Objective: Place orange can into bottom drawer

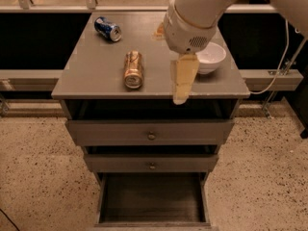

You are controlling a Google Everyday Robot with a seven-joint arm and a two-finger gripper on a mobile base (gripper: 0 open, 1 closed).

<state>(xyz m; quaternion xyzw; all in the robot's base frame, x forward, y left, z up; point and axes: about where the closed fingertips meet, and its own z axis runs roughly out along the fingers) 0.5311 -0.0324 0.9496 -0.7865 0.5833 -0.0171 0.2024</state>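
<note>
The orange can [133, 70] lies on its side on the grey cabinet top [91, 76], left of centre, its silver end facing the front edge. My gripper [179, 97] hangs from the white arm over the front edge of the top, to the right of the can and apart from it, holding nothing. The bottom drawer [151, 198] is pulled open below, and its dark interior shows nothing inside.
A blue can [108, 29] lies at the back left of the top. A white bowl [211, 57] sits at the right, just behind the gripper. Two shallower drawers with round knobs [151, 135] stand above the bottom one. Speckled floor surrounds the cabinet.
</note>
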